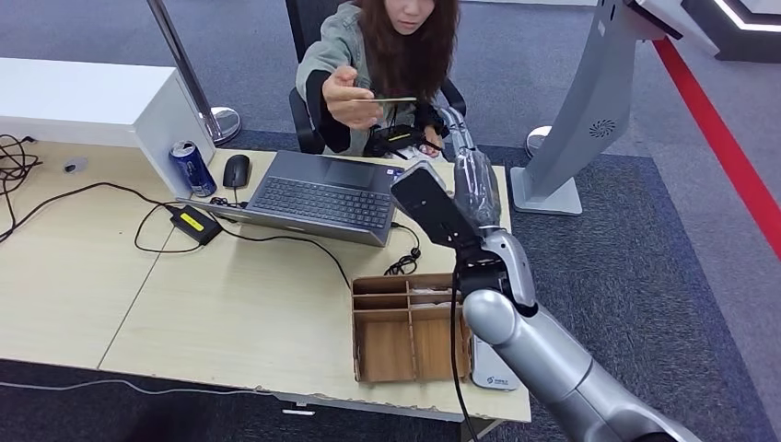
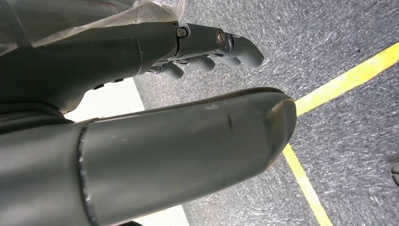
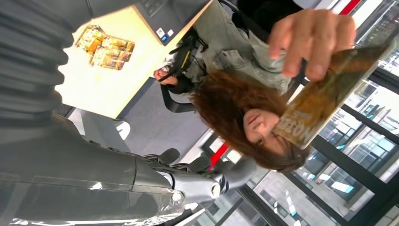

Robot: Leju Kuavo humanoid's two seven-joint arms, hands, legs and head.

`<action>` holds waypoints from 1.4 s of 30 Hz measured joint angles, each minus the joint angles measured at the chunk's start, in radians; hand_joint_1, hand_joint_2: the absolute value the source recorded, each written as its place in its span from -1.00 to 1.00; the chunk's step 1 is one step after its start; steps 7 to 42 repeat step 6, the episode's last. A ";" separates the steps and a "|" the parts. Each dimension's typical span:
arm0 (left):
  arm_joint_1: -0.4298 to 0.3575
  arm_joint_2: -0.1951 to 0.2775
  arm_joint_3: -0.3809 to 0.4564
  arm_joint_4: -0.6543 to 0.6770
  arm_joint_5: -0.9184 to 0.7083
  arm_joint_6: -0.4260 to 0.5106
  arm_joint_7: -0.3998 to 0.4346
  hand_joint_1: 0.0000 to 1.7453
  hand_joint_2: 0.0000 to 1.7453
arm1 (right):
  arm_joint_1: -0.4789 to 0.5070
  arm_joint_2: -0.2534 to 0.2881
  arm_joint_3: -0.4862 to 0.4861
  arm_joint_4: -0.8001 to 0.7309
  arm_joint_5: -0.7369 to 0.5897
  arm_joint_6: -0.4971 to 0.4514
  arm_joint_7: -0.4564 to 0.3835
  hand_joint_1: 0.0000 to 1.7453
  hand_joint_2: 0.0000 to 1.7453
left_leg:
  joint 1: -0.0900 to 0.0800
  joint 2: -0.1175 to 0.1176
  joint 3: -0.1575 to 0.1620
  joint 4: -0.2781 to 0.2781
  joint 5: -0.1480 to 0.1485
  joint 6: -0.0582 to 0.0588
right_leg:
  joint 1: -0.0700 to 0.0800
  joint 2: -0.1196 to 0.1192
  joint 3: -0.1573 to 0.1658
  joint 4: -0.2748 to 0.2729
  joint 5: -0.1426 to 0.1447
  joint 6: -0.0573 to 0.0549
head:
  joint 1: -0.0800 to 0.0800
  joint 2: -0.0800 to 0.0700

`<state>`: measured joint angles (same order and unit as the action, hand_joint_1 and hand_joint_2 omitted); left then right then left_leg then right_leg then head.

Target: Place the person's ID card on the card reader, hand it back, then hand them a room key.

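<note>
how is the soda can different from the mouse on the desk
The can is blue with a silver top; the mouse is plain black. The can stands upright and tall beside the white box; the mouse lies low and flat, closer to the laptop. Both sit on the desk at the far side, next to each other, and neither is touched by a hand.
</note>
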<state>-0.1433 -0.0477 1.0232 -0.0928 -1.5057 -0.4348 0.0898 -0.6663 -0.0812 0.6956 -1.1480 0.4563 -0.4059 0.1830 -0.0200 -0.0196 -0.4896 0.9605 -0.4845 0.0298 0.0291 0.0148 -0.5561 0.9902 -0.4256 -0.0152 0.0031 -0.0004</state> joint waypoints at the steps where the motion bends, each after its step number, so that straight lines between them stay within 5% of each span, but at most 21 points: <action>1: 0.000 0.000 0.000 0.000 0.001 0.001 0.001 -1.00 -1.00 | 0.005 -0.001 0.000 0.001 0.000 -0.003 0.000 -1.00 -1.00 | 0.000 0.000 0.000 0.000 0.000 0.000 | 0.000 0.000 0.000 0.000 0.000 0.000 | 0.000 0.000; 42: 0.003 0.000 0.000 0.000 0.013 0.005 0.005 -1.00 -1.00 | 0.045 -0.021 -0.005 -0.022 -0.002 -0.020 0.013 -1.00 -1.00 | 0.000 0.000 0.001 0.000 0.000 0.000 | 0.000 0.000 0.000 0.000 0.000 0.000 | 0.000 0.000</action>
